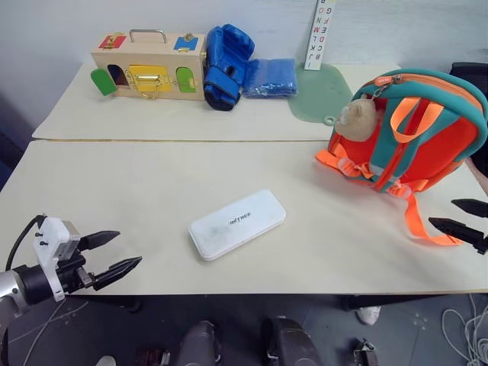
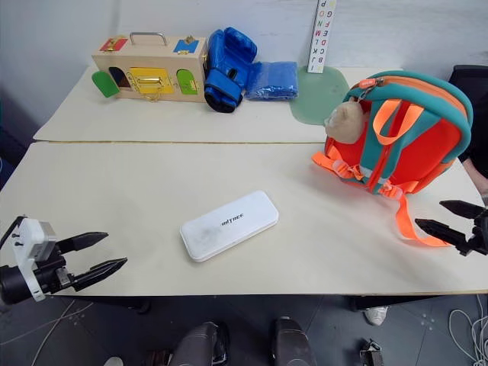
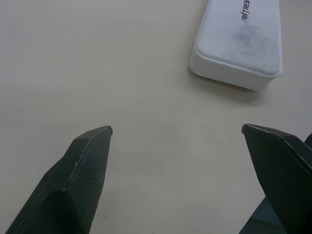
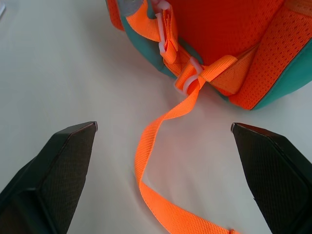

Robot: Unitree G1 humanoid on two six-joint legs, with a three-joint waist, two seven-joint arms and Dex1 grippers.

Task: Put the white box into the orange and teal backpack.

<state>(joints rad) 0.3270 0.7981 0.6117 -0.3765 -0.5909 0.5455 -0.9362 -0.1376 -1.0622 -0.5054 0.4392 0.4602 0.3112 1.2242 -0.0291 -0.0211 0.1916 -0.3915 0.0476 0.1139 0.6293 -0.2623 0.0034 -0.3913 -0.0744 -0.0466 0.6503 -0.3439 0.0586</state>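
Table (image 1: 114,198): white box (image 1: 237,223) mid, backpack (image 1: 415,130) R; both grippers' fingers spread, empty.

Bare table (image 1: 114,198) surface surrounds the white box (image 1: 237,223) on all sides, giving open access from the front edge and the left. Toward the right edge, the orange and teal backpack (image 1: 412,133) stands with a loose orange strap (image 1: 423,225) trailing across the surface in front of the right gripper (image 1: 461,217).

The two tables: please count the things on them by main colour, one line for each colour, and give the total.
White: 2, flat white plastic box; upright letter strip
Blue: 2, boxing glove; folded blue bundle
Orange: 1, orange and teal backpack
Tan: 1, wooden latch box
Green: 1, pale mat
Total: 7
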